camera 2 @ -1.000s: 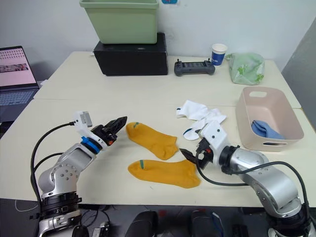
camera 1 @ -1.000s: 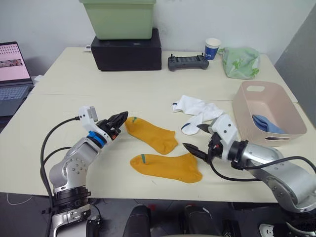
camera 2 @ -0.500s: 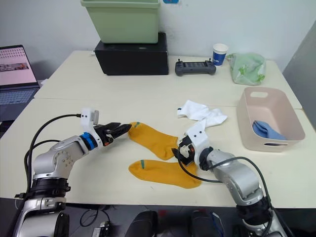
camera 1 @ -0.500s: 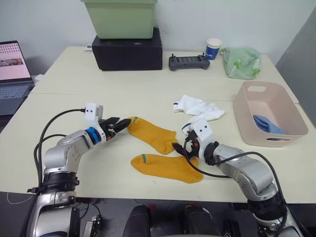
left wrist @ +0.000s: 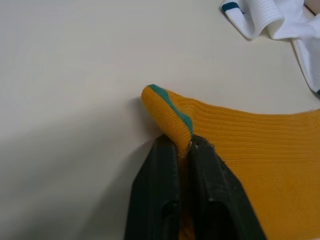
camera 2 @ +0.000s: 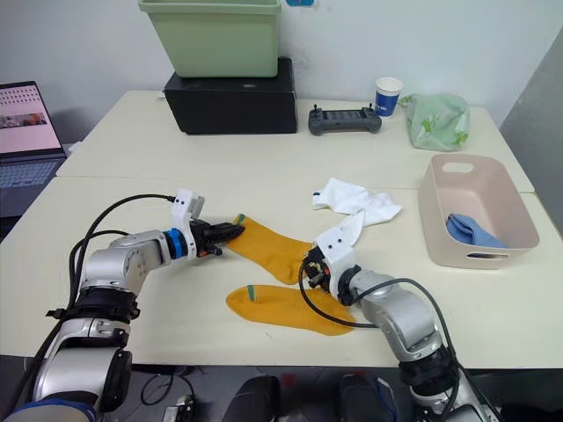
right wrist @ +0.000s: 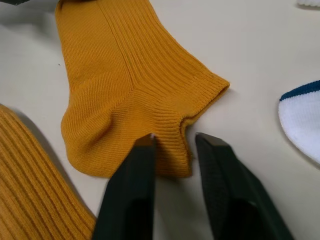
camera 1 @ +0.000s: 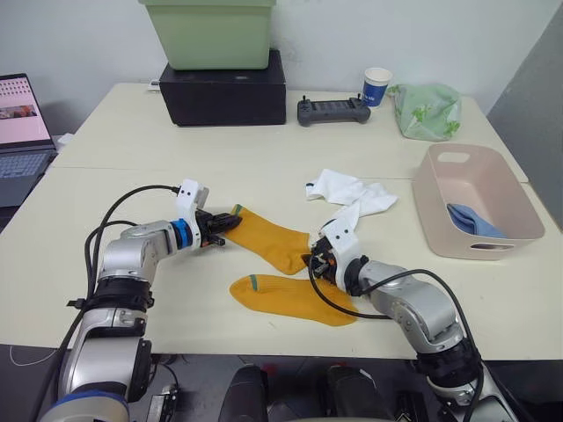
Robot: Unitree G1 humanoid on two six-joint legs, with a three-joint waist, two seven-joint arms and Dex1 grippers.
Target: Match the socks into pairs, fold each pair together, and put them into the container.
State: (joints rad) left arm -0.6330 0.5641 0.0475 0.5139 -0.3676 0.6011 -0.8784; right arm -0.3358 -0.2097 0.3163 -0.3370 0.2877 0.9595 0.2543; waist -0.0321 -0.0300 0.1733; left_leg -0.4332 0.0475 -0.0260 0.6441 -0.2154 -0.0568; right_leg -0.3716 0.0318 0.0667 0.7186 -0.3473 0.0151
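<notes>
On a pale table (camera 1: 132, 132), the left gripper (left wrist: 184, 150) has its two black fingers pressed together on the green-striped toe of the far orange sock (camera 1: 268, 239), lifting that toe slightly off the surface. The right gripper (right wrist: 172, 142) has its fingers narrowly parted around the other end of the same sock, resting on it but not yet pinching (the near orange sock (camera 1: 295, 299) lies flat just in front). The white socks (camera 1: 352, 195) lie crumpled behind, and a blue sock (camera 1: 475, 220) sits inside the pink basket (camera 1: 440, 198) at the table's right side.
</notes>
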